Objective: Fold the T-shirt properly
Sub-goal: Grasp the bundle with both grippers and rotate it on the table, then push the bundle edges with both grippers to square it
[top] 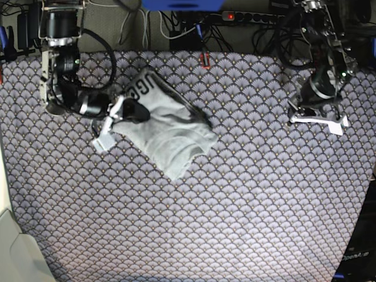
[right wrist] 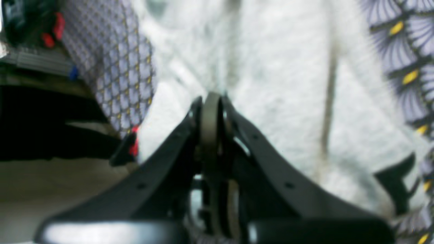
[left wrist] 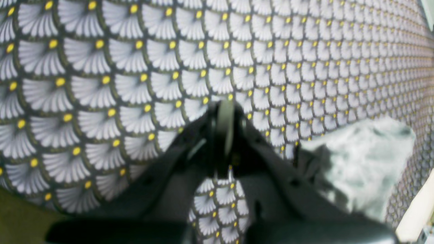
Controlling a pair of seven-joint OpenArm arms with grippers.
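The light grey T-shirt [top: 173, 134] lies crumpled on the purple fan-patterned tablecloth [top: 235, 194], left of centre, with black lettering [top: 144, 86] at its far left corner. My right gripper [top: 138, 111] hangs over the shirt's left edge with its fingers shut. In the right wrist view its tips [right wrist: 211, 99] meet over the pale T-shirt [right wrist: 281, 84], and I see no cloth between them. My left gripper [top: 295, 110] hangs shut over bare cloth at the far right. In the left wrist view its tips [left wrist: 223, 110] are closed, with the T-shirt [left wrist: 366, 166] off to the right.
A power strip [top: 235, 16] and tangled cables run along the back edge behind the table. A small red and black item [top: 204, 60] sits at the cloth's far edge. The table's left edge [top: 7, 194] borders a pale floor.
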